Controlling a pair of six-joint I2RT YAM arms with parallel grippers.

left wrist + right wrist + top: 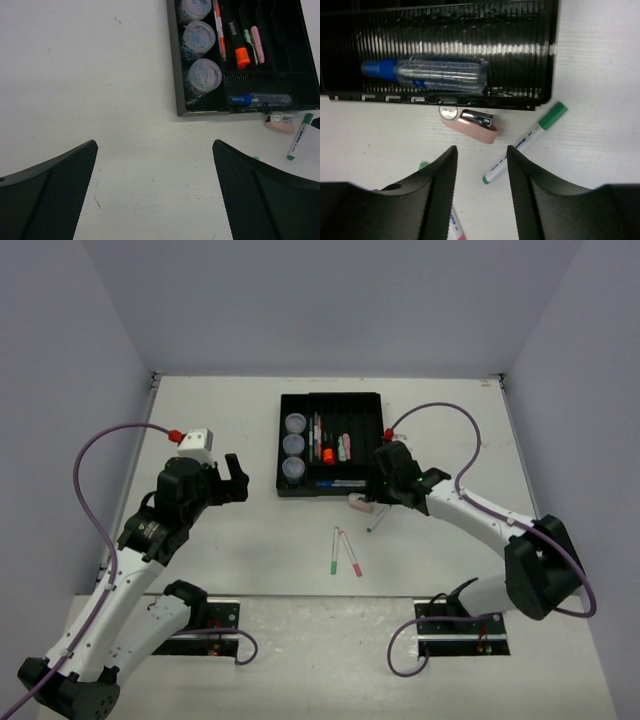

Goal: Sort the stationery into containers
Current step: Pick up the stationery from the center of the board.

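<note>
The black tray [366,425] holds three grey-lilac pots [293,445] in its left slot, with pens and an orange marker [239,48] in the narrow slots. A clear blue-capped pen [427,74] lies in the tray's [520,45] near slot. Just outside the near rim lie a pink stapler [470,126] and a green-capped marker [525,142]. My right gripper [481,150] hovers low over the table right before them, jaws partly apart, nothing between. Two thin pens [342,552] lie nearer the bases. My left gripper [154,147] stands open wide above bare table, left of the tray [175,65].
The white table ends at grey walls on three sides. The tray's right slots hold nothing. The right arm's purple cable [440,410] arches over the table beside the tray's right edge.
</note>
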